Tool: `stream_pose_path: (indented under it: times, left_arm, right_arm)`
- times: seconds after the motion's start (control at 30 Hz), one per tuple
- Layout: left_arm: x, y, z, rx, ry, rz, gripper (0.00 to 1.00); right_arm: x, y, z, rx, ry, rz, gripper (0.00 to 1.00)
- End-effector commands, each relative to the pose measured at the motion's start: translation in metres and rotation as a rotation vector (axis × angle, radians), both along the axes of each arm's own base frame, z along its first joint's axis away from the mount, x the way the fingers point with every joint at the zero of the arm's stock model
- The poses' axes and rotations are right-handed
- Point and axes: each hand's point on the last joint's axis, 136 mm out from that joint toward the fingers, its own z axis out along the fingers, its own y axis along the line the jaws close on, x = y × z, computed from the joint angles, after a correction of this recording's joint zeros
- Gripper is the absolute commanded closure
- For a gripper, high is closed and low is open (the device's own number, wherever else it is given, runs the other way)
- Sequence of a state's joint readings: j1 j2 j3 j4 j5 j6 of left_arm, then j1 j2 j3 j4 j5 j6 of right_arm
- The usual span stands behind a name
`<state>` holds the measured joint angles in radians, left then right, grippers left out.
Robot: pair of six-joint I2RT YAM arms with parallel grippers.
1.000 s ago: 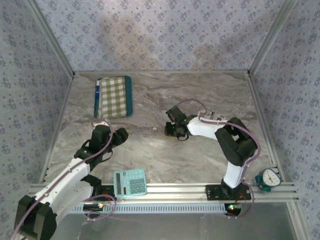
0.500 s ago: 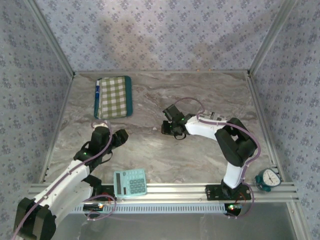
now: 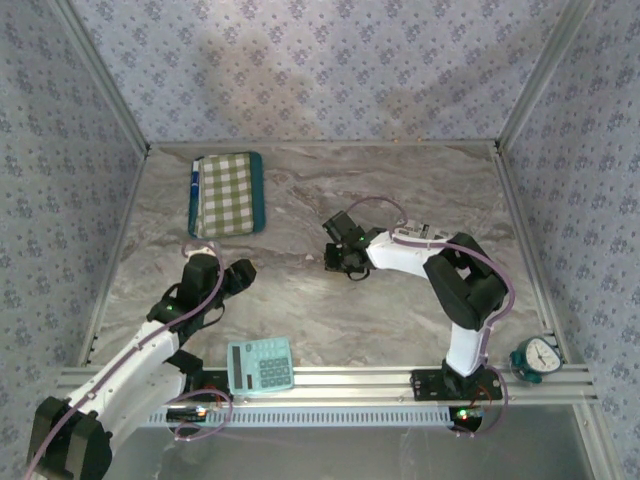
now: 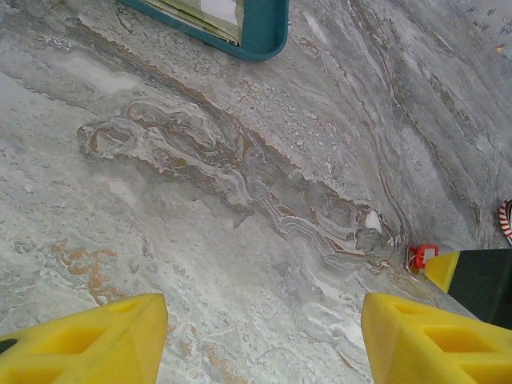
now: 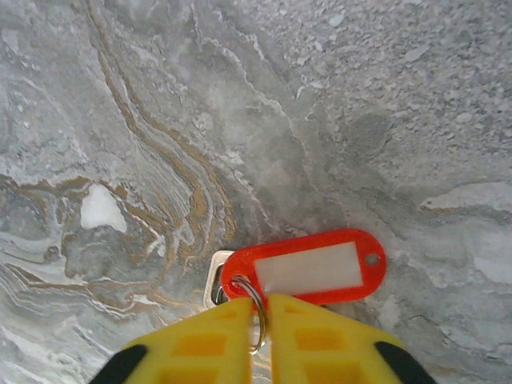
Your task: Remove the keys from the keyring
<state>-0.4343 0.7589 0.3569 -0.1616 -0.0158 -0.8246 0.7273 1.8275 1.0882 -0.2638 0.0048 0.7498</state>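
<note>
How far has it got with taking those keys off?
Nothing looks removed yet: the key and red tag lie bunched at the keyring. In hand: the right gripper pinches that ring. Left to do: probably sliding the key off; the left gripper hangs open, apart.

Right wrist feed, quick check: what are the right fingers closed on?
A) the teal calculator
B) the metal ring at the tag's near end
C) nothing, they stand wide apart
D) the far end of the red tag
B: the yellow right fingers meet around the metal ring, which sits at the near end of the red key tag.
</note>
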Motion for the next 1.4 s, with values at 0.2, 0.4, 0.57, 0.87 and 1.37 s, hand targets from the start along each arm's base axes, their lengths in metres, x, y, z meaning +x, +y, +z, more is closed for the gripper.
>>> stream_pose_path:
  times: [0.2,0.4,0.57,0.87,1.37]
  left_arm:
    - [0.0,-0.001,0.006,-0.006,-0.011,0.002,0.34]
    - [0.008,-0.01,0.031,0.004,-0.047,-0.048,0.34]
    - [0.02,-0.038,0.072,-0.017,-0.107,-0.196,0.32]
    - [0.025,-0.112,0.169,-0.105,-0.277,-0.63,0.32]
    - [-0.026,-0.177,0.228,-0.104,-0.552,-1.088,0.57]
  right_arm:
    - [0.005,-0.01,0.023,-0.062,-0.052,0.002,0.96]
    - [0.001,-0.02,0.07,-0.124,-0.132,0.129,0.97]
    - [0.0,-0.024,0.134,-0.137,-0.259,0.295,0.98]
    - [-0.029,-0.034,0.242,-0.061,-0.499,0.526,0.97]
    - [-0.087,-0.016,0.307,0.211,-0.652,0.759,0.95]
